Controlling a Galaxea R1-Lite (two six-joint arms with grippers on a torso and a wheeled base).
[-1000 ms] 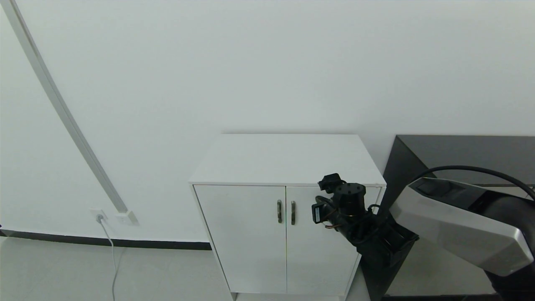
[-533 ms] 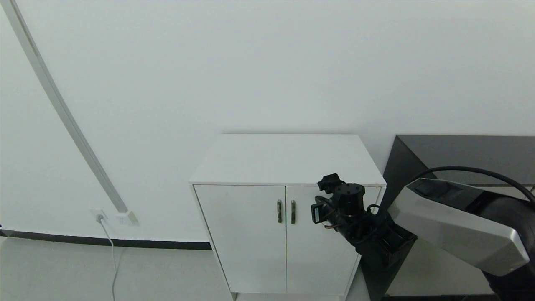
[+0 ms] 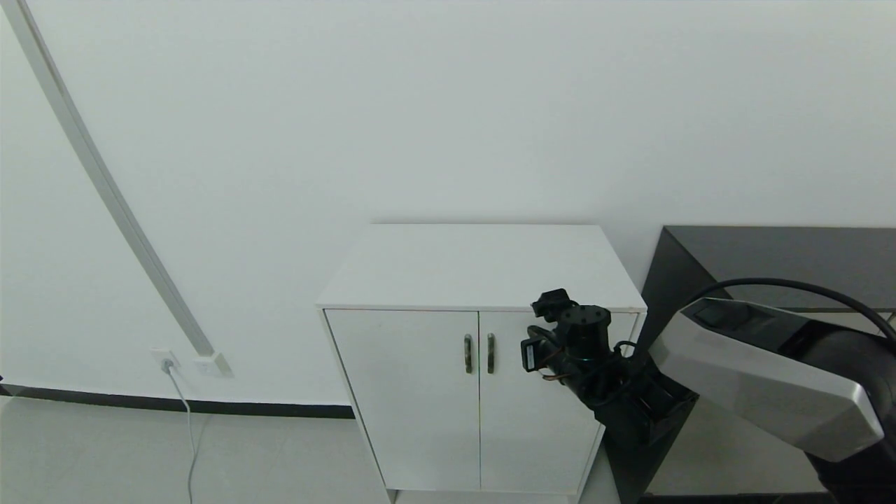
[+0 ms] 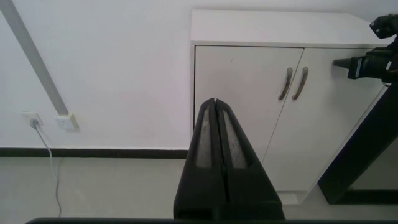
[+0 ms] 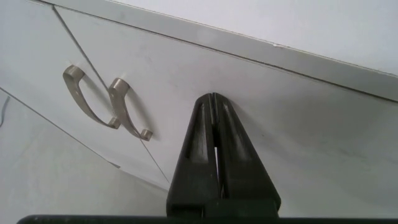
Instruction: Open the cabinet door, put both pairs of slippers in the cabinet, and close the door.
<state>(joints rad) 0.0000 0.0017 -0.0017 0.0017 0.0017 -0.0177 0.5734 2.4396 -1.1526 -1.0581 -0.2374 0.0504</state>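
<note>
The white cabinet [image 3: 476, 266] is standing against the wall, just beside a black unit [image 3: 770, 255]. Both doors are sitting shut, the two handles [image 3: 467, 354] meeting at the centre seam. The right gripper [image 5: 214, 99] is hovering close before the upper part of the right door [image 3: 539, 420], beside the handles, with its fingers pressed together; whether it is touching the door cannot be judged. The left gripper [image 4: 214, 102] is hanging well back from the cabinet, its fingers likewise pressed together.

A white cabinet [image 3: 479, 266] is seen upright against the wall [image 3: 448, 105]. Both doors [image 3: 406, 399] are shut. Two curved metal handles [image 3: 468, 353] are fixed side by side where the doors meet.
</note>
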